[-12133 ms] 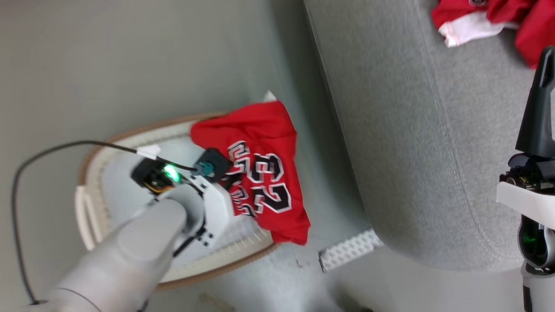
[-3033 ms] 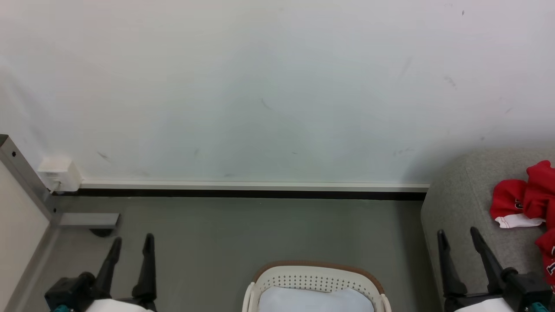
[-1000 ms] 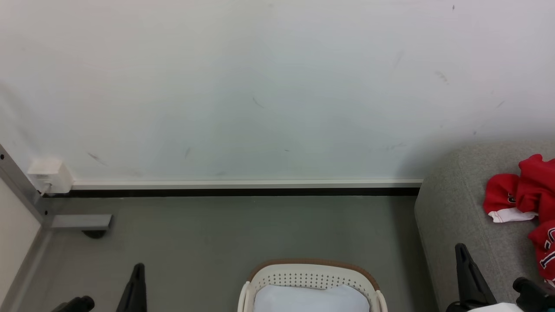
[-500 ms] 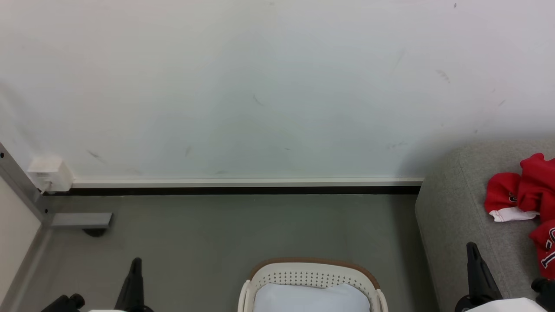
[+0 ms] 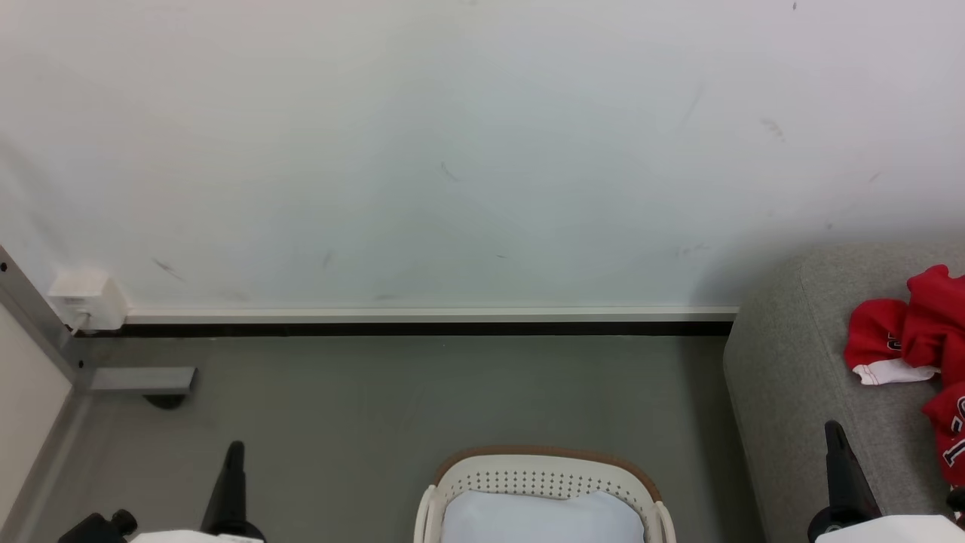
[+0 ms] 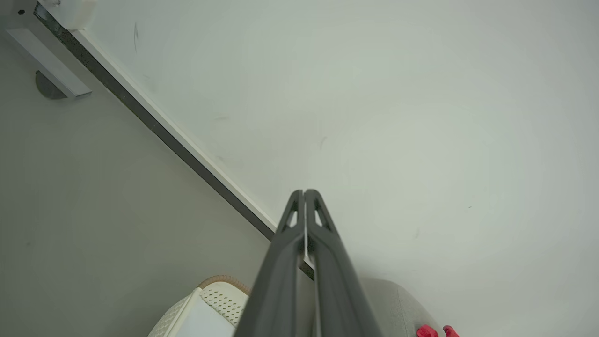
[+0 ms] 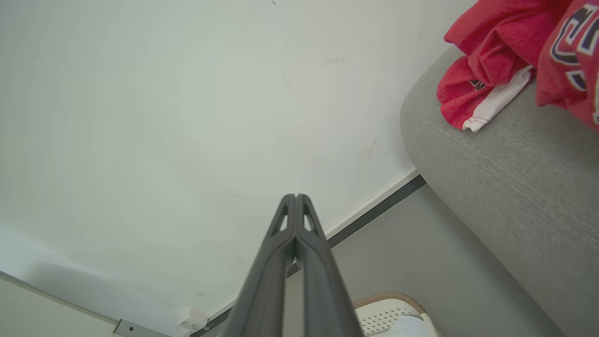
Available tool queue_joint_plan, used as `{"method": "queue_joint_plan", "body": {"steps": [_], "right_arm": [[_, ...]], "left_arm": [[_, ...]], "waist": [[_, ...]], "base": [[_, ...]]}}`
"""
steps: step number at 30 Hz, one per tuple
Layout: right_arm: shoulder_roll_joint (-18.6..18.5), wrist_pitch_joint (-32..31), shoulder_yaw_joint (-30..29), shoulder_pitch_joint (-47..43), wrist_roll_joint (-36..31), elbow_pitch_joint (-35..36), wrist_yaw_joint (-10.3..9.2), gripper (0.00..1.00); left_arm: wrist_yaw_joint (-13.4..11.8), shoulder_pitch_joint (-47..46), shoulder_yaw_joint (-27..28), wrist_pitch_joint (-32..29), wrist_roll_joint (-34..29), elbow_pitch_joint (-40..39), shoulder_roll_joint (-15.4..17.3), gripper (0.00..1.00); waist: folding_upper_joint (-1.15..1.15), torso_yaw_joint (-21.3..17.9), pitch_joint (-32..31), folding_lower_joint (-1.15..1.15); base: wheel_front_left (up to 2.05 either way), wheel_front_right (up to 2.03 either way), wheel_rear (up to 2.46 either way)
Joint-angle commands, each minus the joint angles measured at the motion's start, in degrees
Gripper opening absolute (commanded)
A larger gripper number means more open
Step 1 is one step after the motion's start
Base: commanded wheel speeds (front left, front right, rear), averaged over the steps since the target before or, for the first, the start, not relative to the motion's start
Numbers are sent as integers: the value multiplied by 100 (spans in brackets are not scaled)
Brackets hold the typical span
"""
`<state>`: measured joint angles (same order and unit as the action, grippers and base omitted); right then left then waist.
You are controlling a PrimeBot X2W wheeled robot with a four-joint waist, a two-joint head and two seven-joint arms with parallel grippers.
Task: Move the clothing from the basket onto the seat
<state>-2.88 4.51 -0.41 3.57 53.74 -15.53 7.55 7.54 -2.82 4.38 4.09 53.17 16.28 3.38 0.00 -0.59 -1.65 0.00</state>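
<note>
Lower than before, left pincer point(image 6: 304, 192) together, empty, right pincer point(image 7: 295, 196) together, empty

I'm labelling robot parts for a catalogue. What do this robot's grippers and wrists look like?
The left gripper and right gripper each have two long, matte dark grey fingers that taper to narrow tips, with slim triangular cut-outs near the ends. In the head view each rises from a white wrist housing, with a small black knob beside the left one.
</note>
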Motion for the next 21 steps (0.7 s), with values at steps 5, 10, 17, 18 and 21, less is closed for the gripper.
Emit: {"method": "queue_joint_plan", "body": {"steps": [5, 10, 17, 18, 21], "right_arm": [[-43, -106, -79, 191, 418, 86, -4, 0], [-45, -197, -122, 194, 736, 94, -5, 0], [-46, -312, -179, 207, 1149, 102, -5, 0], [-46, -330, -188, 210, 1207, 103, -5, 0], [-46, -375, -214, 218, 1380, 106, -6, 0]], "left_arm": [[-4, -153, 44, -108, 460, -93, 17, 0], [-4, -176, 61, -197, 772, -106, 12, 0], [-5, -208, 85, -312, 1191, -125, 5, 0], [-5, -213, 88, -325, 1238, -127, 4, 0], [-5, -225, 99, -373, 1400, -133, 3, 0]], "waist": [[0, 4, 11, 0], [0, 7, 22, 0], [0, 13, 38, 0], [0, 13, 40, 0], [0, 16, 47, 0]], "base": [[0, 0, 0], [0, 0, 0], [0, 0, 0], [0, 0, 0], [0, 0, 0]]}}
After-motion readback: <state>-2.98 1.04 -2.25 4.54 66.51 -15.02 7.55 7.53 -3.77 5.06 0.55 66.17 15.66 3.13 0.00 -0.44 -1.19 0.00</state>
